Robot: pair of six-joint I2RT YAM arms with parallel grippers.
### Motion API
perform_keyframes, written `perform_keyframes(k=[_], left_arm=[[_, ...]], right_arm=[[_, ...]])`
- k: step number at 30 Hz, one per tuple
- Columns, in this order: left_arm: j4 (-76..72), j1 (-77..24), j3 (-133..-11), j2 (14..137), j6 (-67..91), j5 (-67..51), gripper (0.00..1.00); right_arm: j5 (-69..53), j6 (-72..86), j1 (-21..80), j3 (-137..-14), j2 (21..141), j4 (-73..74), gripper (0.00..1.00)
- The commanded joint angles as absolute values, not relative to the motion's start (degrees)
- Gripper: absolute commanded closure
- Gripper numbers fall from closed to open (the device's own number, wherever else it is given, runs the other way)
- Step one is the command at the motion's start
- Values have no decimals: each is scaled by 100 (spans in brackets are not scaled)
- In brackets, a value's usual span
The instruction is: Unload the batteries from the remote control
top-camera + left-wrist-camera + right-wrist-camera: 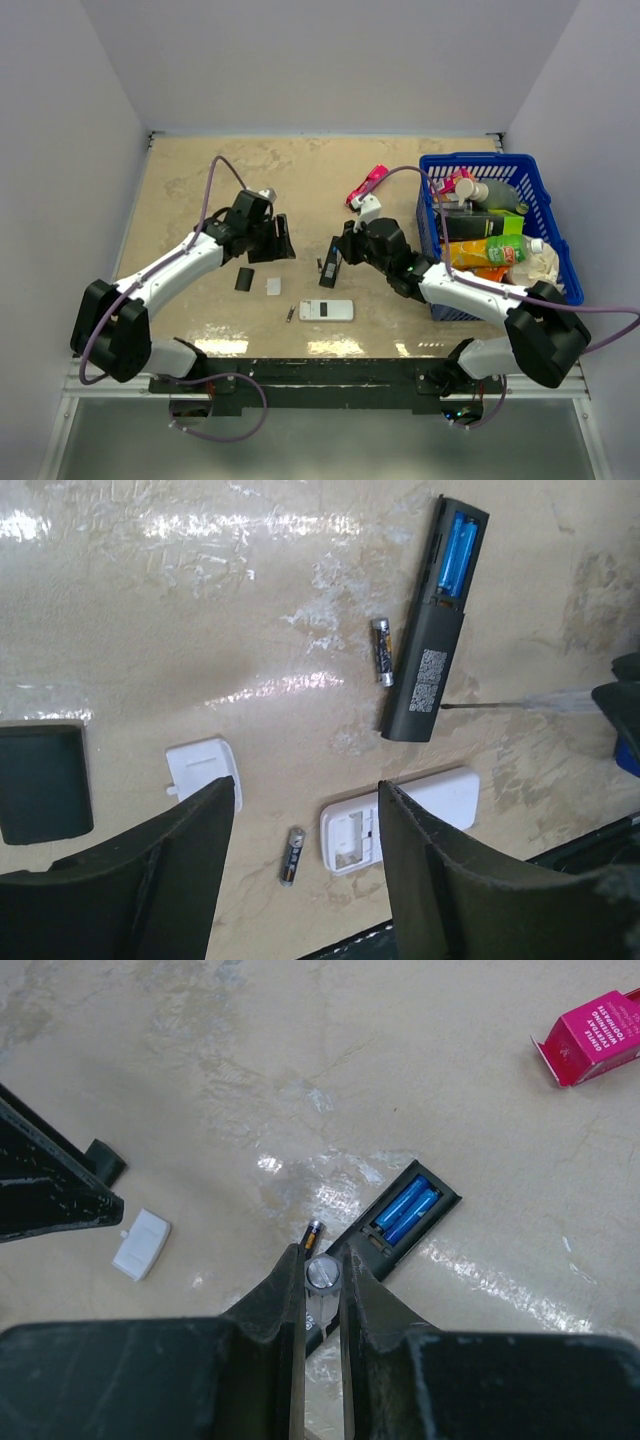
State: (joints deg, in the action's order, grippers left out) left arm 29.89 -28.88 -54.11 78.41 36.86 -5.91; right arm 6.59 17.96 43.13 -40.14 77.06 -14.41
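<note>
The black remote lies face down with its compartment open and two blue batteries inside, also seen in the right wrist view. A greyish battery lies loose beside it. Another greyish battery lies next to the open, empty white remote. My right gripper is shut on a clear-handled screwdriver, well above the black remote's far end. My left gripper is open and empty, held above the table left of the black remote.
A white cover and a black cover lie on the table left of the remotes. A blue basket full of packages stands at the right. A pink box lies behind the right gripper.
</note>
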Motion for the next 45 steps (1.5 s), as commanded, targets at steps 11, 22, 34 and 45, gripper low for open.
perform_keyframes(k=[11, 22, 34, 45], left_arm=[[1618, -2619, -6477, 8981, 3770, -1115, 40], [1064, -2558, -6969, 10151, 3771, -1881, 41], [914, -2531, -6891, 10635, 3709, -2311, 44], [800, -2540, -6767, 10810, 3744, -2461, 45]], right_arm=[[1678, 1302, 4333, -4657, 7505, -1608, 100], [1072, 1081, 3771, -5185, 8059, -2109, 100], [870, 1529, 3665, -4932, 8454, -2766, 100], [914, 1222, 3656, -4948, 8737, -2927, 100]])
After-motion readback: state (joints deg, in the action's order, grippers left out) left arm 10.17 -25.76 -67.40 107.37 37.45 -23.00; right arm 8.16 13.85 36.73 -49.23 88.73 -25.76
